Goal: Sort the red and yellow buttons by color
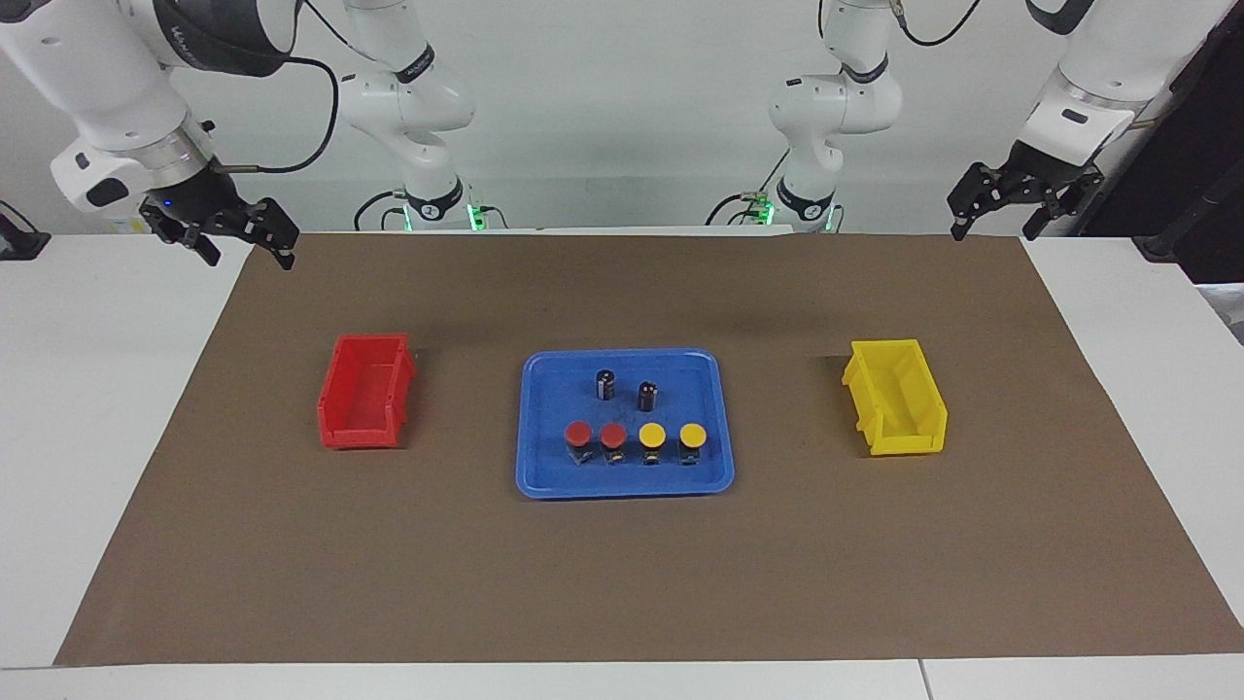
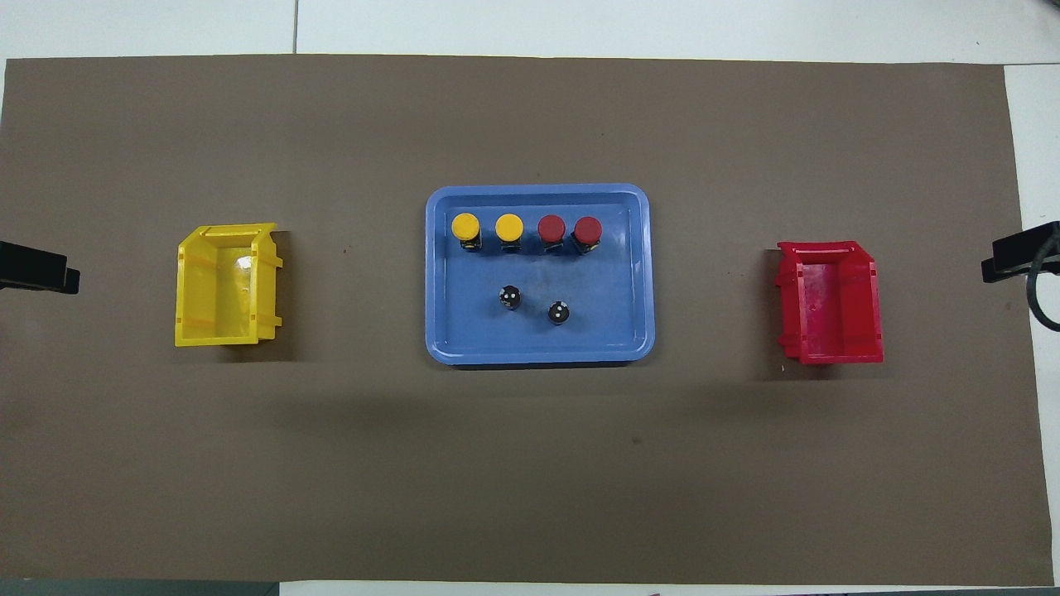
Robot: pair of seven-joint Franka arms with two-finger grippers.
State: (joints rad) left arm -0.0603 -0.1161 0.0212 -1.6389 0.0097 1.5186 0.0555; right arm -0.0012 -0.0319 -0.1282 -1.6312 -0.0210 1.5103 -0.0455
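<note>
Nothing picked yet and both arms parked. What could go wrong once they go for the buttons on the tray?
The four buttons stand almost cap to cap in one row on the blue tray, so open fingers may knock a neighbour over. The two dark cylinders stand nearer the robots and could be clipped on approach. The yellow bin and red bin look light and may shift.

White table (image 1: 97, 408), brown mat (image 1: 622, 583) across it, pale wall (image 1: 622, 97)

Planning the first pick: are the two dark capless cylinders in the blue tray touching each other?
Apart. The overhead view shows bare blue tray floor between one dark cylinder and the other dark cylinder; the facing view shows the same gap.
</note>
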